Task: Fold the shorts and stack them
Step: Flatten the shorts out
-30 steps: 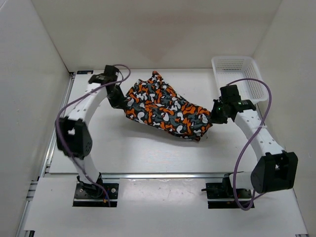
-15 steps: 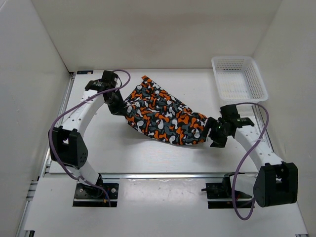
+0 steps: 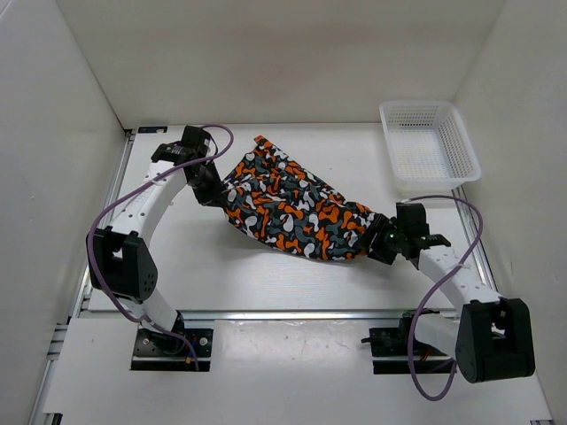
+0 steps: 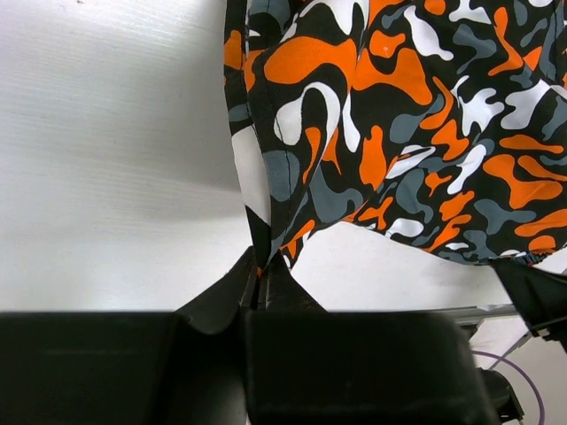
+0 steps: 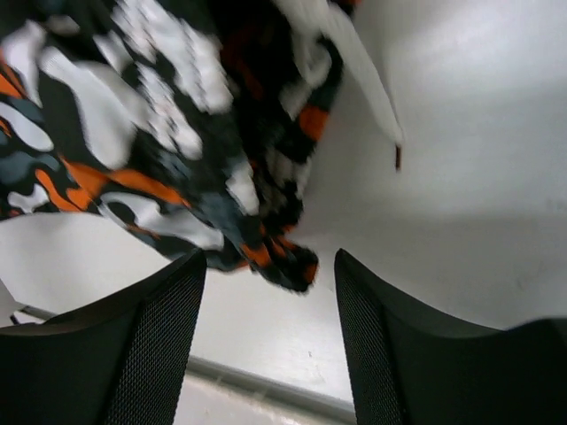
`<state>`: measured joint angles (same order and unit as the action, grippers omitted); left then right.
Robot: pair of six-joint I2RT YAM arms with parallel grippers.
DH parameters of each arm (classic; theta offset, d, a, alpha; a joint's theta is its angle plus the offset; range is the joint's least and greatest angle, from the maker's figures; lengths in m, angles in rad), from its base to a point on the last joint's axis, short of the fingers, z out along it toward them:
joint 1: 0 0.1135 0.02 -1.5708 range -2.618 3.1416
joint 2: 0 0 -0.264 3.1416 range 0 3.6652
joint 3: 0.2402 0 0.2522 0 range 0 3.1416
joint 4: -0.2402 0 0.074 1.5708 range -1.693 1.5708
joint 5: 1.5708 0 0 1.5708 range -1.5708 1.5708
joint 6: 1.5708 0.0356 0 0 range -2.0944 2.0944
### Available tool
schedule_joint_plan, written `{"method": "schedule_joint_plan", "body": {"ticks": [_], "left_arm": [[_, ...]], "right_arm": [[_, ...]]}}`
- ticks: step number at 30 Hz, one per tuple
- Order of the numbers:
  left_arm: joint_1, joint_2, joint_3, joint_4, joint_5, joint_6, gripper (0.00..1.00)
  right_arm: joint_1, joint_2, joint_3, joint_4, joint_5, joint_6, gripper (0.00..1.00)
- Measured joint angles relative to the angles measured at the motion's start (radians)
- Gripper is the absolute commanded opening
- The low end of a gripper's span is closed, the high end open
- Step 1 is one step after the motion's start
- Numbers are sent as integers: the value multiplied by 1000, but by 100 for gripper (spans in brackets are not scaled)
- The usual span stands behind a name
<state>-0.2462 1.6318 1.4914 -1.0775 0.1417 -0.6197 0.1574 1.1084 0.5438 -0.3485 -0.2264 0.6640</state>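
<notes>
Left gripper (image 3: 213, 191): shut tight, pinching a black-trimmed edge of the shorts (image 3: 292, 205). In the left wrist view the fingers (image 4: 226, 297) meet with only the hem between them (image 4: 257, 282).

Right gripper (image 3: 383, 241): wide open, nothing clamped. In the right wrist view both fingers (image 5: 151, 341) are well apart. A bunched corner of the shorts (image 5: 177, 133) sits just ahead of the tips, in line with the gap. I can't tell if either pad touches it.

The shorts are mid-table, strung between the two grippers. The long axis is diagonal in the top view, with the far end up-left near the left gripper and the near end down-right at the right gripper. The far-left part fans out wider and tapers to a crumpled end at the right. The fabric is not flat, with folds and ripples across it.

It's soft thin cloth in an orange, white, grey and black blotch print with stitched seams. A white strip with a dark red tip (image 5: 372, 93) hangs off the right end.

The table (image 3: 221, 266) is matte white with a faint ribbed texture. The fingers are black, with a mesh-like textured face on the right pair. A white plastic mesh basket (image 3: 461, 146), rectangular, sits in the far right corner, well apart from the shorts. Purple cables (image 3: 128, 190) loop along both arms.
</notes>
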Motion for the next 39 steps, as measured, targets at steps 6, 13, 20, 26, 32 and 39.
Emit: {"method": "schedule_joint_plan", "body": {"ticks": [6,13,20,26,32,39], "left_arm": [[0,0,0,-6,0,3,10],[0,0,0,-14,0,0,10],[0,0,3,-20,-7,-2,10],[32,50,210,-110,-22,7,10],[115,63,560,-149,-18,10,10],[167,-123,681,-142,0,-37,10]], "right_arm": [[0,38,-34,170,17,6,59],[0,71,-51,229,15,5,26],[0,-14,8,130,23,2,1],[0,3,356,-101,52,-82,1],[0,72,760,-277,45,-200,0],[0,60,1061,-479,-103,-312,0]]}}
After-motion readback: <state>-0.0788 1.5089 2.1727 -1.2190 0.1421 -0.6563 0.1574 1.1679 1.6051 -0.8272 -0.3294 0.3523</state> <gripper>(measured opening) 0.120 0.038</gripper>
